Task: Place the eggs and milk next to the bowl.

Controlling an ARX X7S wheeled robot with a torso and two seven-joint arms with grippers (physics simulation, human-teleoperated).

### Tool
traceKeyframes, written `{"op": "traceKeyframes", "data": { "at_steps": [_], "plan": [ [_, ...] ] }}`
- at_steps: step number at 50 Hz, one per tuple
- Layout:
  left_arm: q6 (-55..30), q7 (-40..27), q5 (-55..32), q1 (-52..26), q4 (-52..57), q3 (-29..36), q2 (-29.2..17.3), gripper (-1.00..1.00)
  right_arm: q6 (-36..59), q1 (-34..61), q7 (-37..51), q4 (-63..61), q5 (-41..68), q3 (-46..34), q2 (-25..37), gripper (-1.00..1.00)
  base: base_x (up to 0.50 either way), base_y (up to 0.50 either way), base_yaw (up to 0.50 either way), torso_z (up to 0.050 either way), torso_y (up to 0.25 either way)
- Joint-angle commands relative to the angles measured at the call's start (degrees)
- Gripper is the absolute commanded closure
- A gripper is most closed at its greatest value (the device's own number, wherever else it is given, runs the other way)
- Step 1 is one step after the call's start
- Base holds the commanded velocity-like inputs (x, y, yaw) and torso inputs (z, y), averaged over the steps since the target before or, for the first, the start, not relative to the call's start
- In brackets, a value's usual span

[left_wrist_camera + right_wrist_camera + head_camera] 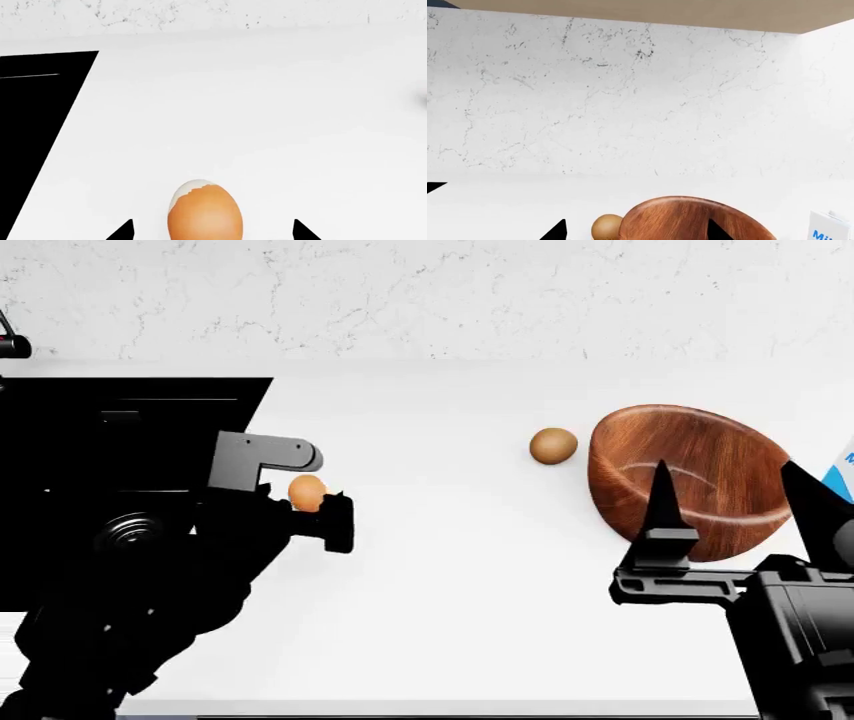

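Two eggs, one bowl and one milk carton are counted on the white counter [454,580], with two grippers over it. Toward the left edge, beside a black panel [120,430] set into the counter, the left gripper [320,505] is seen with its jaws spread; in the left wrist view its two black fingertips [123,231] are shown standing apart on either side of the lighter orange egg [203,212], with white counter visible between each tip and the shell, so the egg is bracketed but not clamped. In the head view that same egg is partly hidden by the gripper. Further right, near the middle of the counter and toward its back edge, the darker brown egg [553,445] is seen lying just beside the left rim of the bowl [694,475]; whether the two touch cannot be told. The single wooden bowl is tilted, its opening turned toward the front. Before it, the right gripper [727,500] is held with its jaws wide apart and nothing between them. At the right edge, only a sliver of the milk carton [841,475] is shown, just beside the bowl.
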Motion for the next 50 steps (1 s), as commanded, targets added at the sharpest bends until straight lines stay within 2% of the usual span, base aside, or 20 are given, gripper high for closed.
{"op": "traceKeyframes", "data": {
  "at_steps": [1,36,37,50],
  "plan": [
    [1.05,1.61,1.63,-0.58,-3.01,1.79,0.89,-1.00,-0.05,0.10,-0.50,0.71,-0.37,-0.47,-0.37,-1.00,0.00,0.00,0.00,0.000,0.000],
    [2.51,2.84,2.61,-1.54,-7.75,2.75,2.25,-1.00,-0.78,-0.51,-0.79,1.01,-1.24,-0.82,-0.20,-1.00,0.00,0.00,0.00,0.000,0.000],
    [2.49,2.76,2.55,-1.48,-7.65,2.73,2.27,1.00,-0.86,-0.62,-0.74,0.90,-1.25,-0.75,-0.06,-1.00,0.00,0.00,0.00,0.000,0.000],
    [1.78,1.53,1.61,-1.35,-5.65,2.17,1.98,1.00,-2.34,-2.14,-0.37,0.16,-1.42,0.08,1.21,-1.00,0.00,0.00,0.00,0.000,0.000]
  ]
}}
